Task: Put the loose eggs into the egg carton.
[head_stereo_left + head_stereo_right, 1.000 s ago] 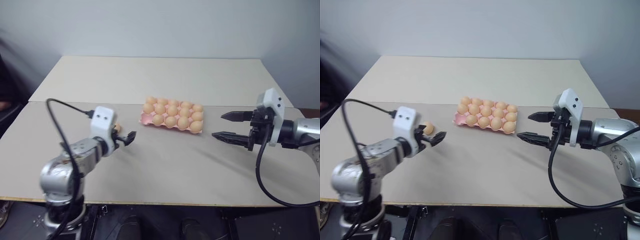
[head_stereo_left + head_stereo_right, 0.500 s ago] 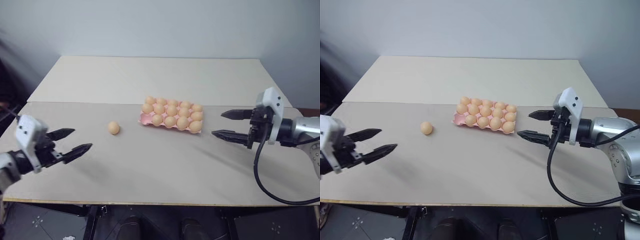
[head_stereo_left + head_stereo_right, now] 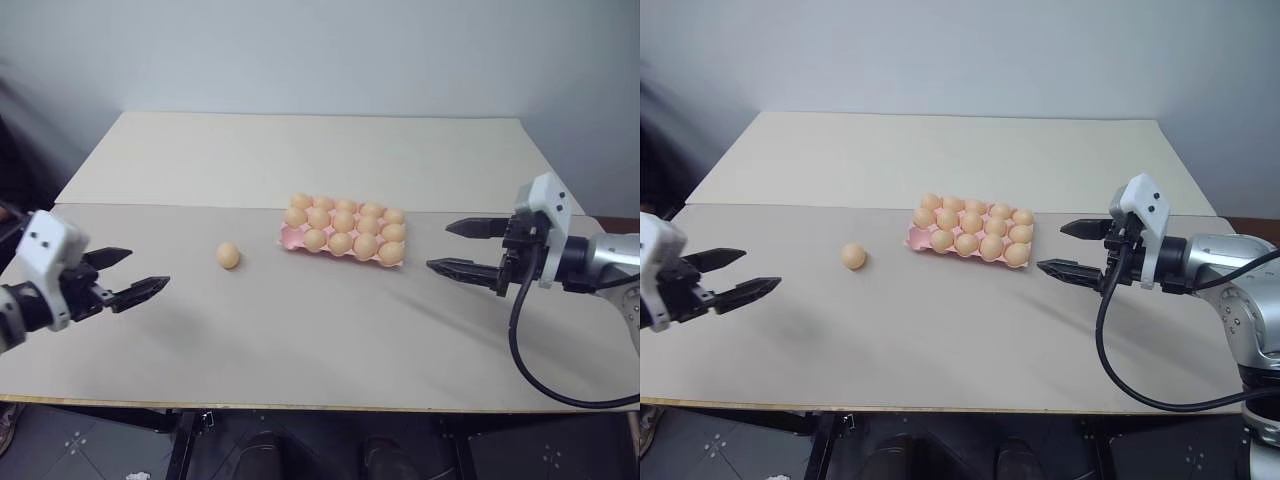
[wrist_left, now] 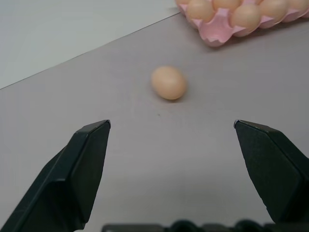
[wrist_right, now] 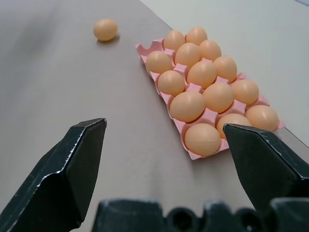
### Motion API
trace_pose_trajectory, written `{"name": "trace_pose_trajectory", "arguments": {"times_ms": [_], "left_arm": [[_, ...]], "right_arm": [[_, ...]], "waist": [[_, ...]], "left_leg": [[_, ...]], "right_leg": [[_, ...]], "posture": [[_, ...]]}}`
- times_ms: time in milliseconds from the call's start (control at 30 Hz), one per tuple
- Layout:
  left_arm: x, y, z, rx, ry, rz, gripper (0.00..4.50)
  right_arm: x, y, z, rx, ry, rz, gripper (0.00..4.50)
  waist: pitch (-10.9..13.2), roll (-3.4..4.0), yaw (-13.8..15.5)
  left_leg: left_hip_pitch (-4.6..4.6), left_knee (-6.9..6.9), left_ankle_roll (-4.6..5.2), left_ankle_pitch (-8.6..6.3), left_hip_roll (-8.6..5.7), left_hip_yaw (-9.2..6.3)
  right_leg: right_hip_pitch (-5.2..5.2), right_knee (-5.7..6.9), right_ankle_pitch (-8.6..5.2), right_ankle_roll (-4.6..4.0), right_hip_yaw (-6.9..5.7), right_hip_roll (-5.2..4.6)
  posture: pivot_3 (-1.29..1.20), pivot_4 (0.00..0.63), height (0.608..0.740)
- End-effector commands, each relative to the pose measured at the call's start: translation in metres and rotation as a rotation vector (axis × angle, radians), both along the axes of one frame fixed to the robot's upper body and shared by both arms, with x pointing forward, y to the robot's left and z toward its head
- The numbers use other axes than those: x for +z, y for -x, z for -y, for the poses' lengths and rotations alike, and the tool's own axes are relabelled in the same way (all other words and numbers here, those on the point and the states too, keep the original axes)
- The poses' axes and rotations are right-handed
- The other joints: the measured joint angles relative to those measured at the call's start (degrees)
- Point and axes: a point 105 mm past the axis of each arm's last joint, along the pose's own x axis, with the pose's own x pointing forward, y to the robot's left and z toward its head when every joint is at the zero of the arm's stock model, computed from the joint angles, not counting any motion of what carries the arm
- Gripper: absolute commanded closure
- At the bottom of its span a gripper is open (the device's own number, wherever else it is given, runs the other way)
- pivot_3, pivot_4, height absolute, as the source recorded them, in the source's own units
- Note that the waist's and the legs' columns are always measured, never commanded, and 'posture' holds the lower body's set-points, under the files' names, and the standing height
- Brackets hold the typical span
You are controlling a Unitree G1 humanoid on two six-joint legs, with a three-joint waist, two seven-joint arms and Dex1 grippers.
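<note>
One loose egg [image 3: 228,256] lies on the table left of the egg carton [image 3: 289,238], a pink tray with eggs in nearly all its cups. The cup at its front left corner [image 4: 213,36] looks bare. My left gripper [image 3: 143,270] hangs open at the table's left side, well left of the egg and pointing toward it, with nothing between its fingers. My right gripper [image 3: 440,246] hovers open just right of the carton, also holding nothing. In the right wrist view the carton [image 5: 151,73] lies ahead and the loose egg [image 5: 105,29] beyond it.
The beige table [image 3: 330,330] is made of two boards with a seam running behind the carton. Its front edge is close to me, and a pale wall stands behind the far edge. A black cable [image 3: 530,370] loops under my right arm.
My left gripper, which was right beside the loose egg a second ago, has pulled back to the left and a little up. The egg stays on the table. My right arm has not moved.
</note>
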Motion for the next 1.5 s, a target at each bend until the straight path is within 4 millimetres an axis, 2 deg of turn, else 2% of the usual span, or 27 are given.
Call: {"name": "trace_pose_trajectory", "arguments": {"times_ms": [33, 400, 533, 867, 1000, 1367, 1500], "left_arm": [[0.001, -0.016, 0.008, 0.006, -0.028, 0.059, 0.02], [-0.026, -0.066, 0.038, 0.004, 0.084, 0.096, 0.02], [-0.042, -0.084, 0.050, 0.083, 0.089, 0.087, 0.02], [-0.060, -0.096, 0.067, 0.246, 0.143, 0.116, 0.02], [-0.069, -0.101, 0.074, 0.253, 0.162, 0.087, 0.02], [-0.087, -0.118, 0.077, 0.323, 0.216, 0.027, 0.02], [-0.087, -0.120, 0.081, 0.309, 0.226, 0.030, 0.94]], "right_arm": [[0.016, 0.001, 0.000, 0.006, -0.001, 0.078, 0.00], [0.017, 0.002, -0.002, 0.019, 0.004, 0.076, 0.00], [0.018, 0.002, -0.002, 0.019, 0.005, 0.077, 0.00], [0.017, 0.005, -0.001, 0.010, 0.008, 0.073, 0.00], [0.019, 0.005, -0.002, 0.020, 0.007, 0.077, 0.00], [0.021, 0.009, -0.001, 0.024, 0.012, 0.075, 0.00], [0.020, 0.009, -0.003, 0.028, 0.011, 0.074, 0.00]], "waist": [[0.00, 0.00, 0.07], [0.00, -0.01, 0.06], [0.00, -0.01, 0.13], [-0.01, -0.02, 0.13], [-0.01, -0.03, 0.13], [-0.02, -0.03, 0.20], [-0.02, -0.04, 0.18]], "left_leg": [[-0.01, 0.00, 0.00, 0.00, 0.00, 0.01], [-0.04, 0.04, 0.00, 0.00, -0.01, -0.01], [-0.04, 0.05, 0.00, 0.00, -0.03, -0.02], [-0.03, 0.10, -0.01, 0.01, -0.05, -0.04], [-0.04, 0.10, -0.01, 0.01, -0.05, -0.07], [-0.03, 0.10, -0.02, 0.02, -0.07, -0.08], [-0.02, 0.10, -0.02, 0.02, -0.08, -0.08]], "right_leg": [[0.00, 0.00, 0.00, 0.00, 0.00, 0.00], [-0.01, 0.03, 0.00, 0.00, 0.00, 0.00], [0.01, 0.03, 0.01, 0.01, -0.01, -0.01], [0.04, 0.06, 0.02, 0.03, -0.01, -0.03], [0.03, 0.05, 0.02, 0.03, -0.02, -0.02], [0.06, 0.05, 0.02, 0.03, -0.03, -0.03], [0.07, 0.05, 0.02, 0.03, -0.03, -0.03]], "posture": [[0.00, 0.150, 0.740], [0.00, 0.150, 0.740], [0.00, 0.150, 0.740], [0.00, 0.150, 0.740], [0.00, 0.150, 0.740], [0.00, 0.150, 0.740], [0.00, 0.150, 0.740]]}}
